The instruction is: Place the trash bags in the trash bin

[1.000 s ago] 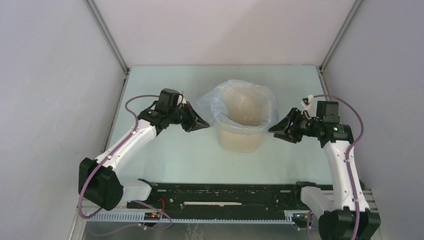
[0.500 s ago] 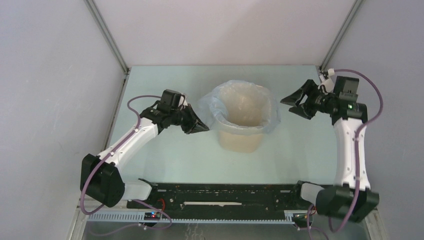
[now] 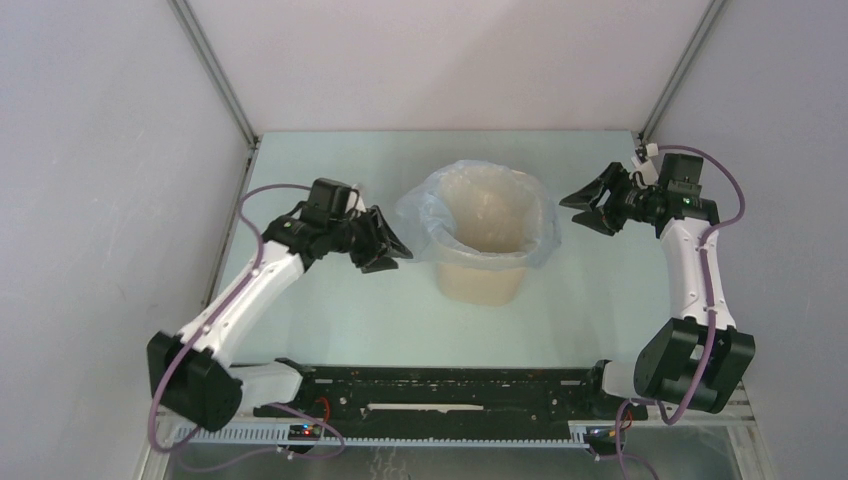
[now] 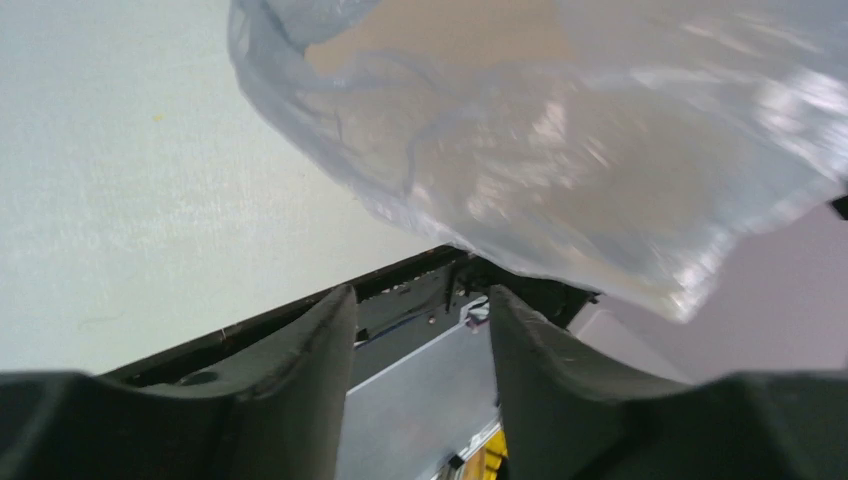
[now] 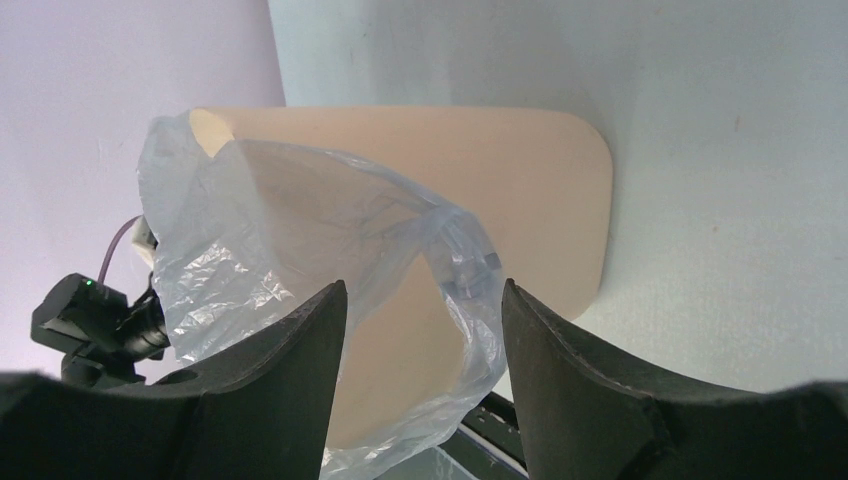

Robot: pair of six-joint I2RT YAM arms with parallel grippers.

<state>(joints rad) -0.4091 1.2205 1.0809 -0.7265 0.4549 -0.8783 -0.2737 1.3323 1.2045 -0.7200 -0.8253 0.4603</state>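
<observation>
Trash bag (image 3: 415, 212) lines bin (image 3: 480, 282); wrist views show seemingly loose overhang.

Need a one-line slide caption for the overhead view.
Pale-blue trash bag lines the beige trash bin, edge draped over the rim; left gripper and right gripper open on either side.

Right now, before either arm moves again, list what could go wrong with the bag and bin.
1. The trash bag only drapes loosely over the rim of the trash bin and bulges out on the left, so it may slip off or sag inside.
2. The open left gripper sits close beside that bulge. A careless move could snag the film and drag the bin.
</observation>
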